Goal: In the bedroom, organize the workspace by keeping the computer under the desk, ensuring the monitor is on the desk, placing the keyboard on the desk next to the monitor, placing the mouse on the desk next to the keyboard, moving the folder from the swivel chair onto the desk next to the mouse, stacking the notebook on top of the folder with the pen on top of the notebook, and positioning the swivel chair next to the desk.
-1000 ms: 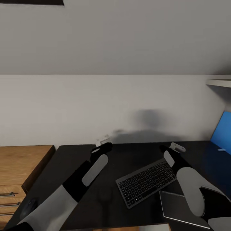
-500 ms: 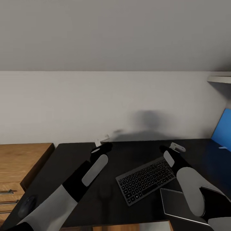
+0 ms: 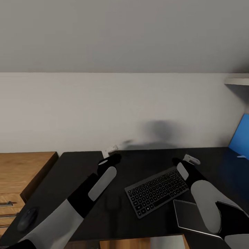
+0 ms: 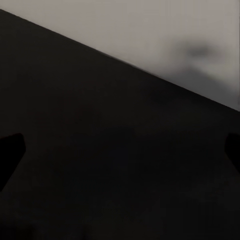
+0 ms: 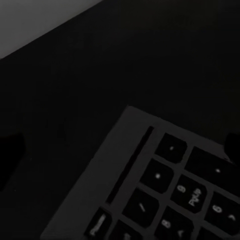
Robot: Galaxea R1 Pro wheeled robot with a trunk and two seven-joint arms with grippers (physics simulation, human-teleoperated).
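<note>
Black keyboard lying at an angle on a glossy black desk, with both robot arms reaching over it.

A dark notebook sits just beside the keyboard's near right corner, partly under the right arm. A black mouse rests at the desk's near left edge, well apart from the keyboard. The left gripper hangs over bare desk near the wall; the right gripper hovers past the keyboard's far right corner. Both sets of fingers are spread wide, holding nothing. A blue panel stands at far right, a wooden unit at left.

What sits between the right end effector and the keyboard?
Nothing visible. The right end effector hovers by the keyboard's far right corner, over bare desk. The notebook lies on the keyboard's near side.
</note>
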